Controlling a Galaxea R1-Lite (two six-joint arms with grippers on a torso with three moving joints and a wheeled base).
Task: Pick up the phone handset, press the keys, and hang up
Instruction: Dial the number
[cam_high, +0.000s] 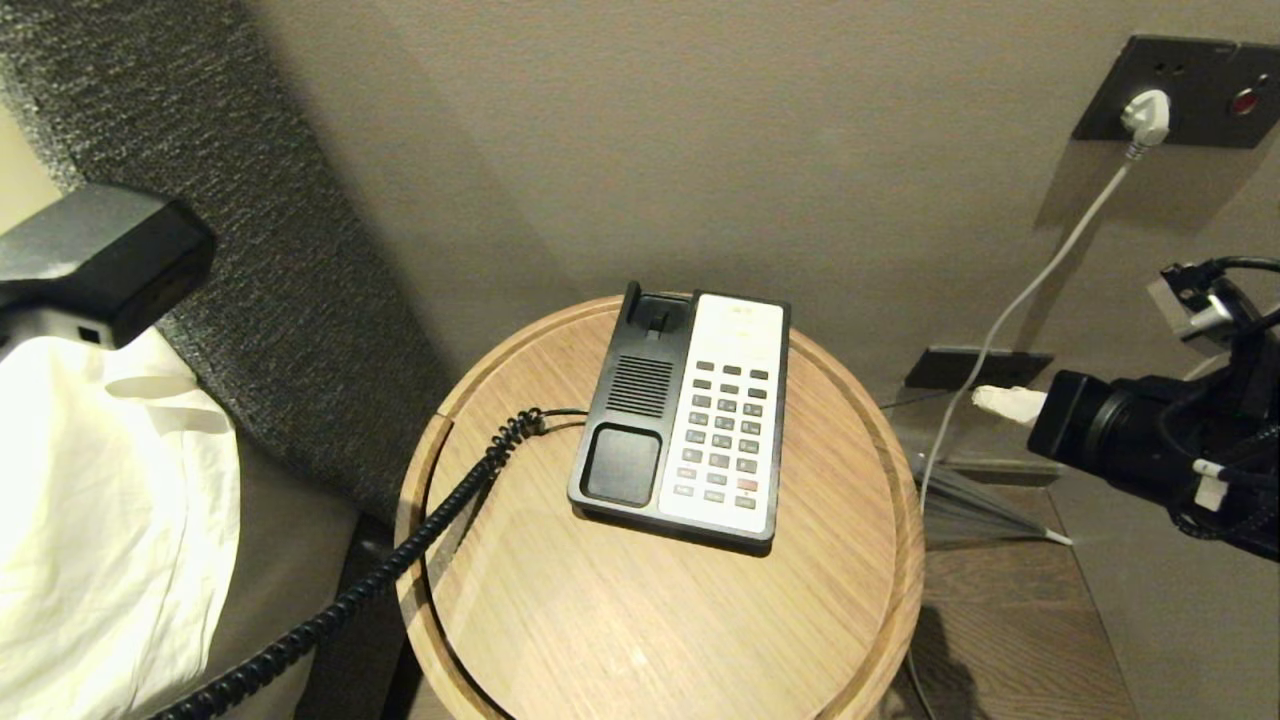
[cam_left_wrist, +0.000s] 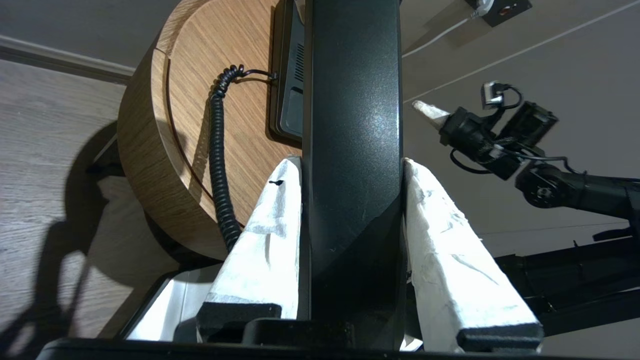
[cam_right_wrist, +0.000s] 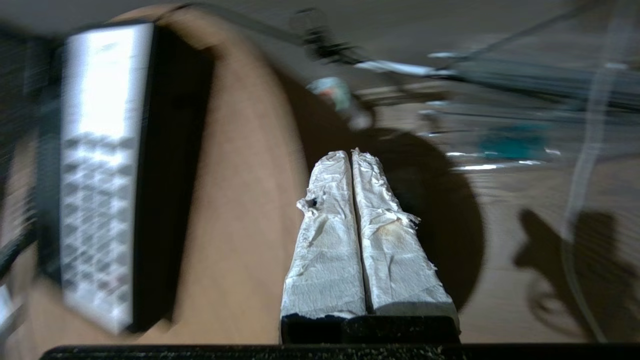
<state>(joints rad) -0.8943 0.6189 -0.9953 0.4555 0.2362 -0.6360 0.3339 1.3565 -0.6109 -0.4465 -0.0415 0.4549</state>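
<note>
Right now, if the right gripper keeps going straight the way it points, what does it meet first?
Probably nothing at once: the right gripper, shut, points left towards the phone base but seems to sit just off the right edge of the round table. The keypad side is the likeliest first contact; depth is unclear.

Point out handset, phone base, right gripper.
phone handset (cam_left_wrist: 352, 125), left wrist view, glossy back.
phone base (cam_high: 725, 420), head view, keypad.
right gripper (cam_right_wrist: 351, 154), right wrist view, between the closed fingertips.
</note>
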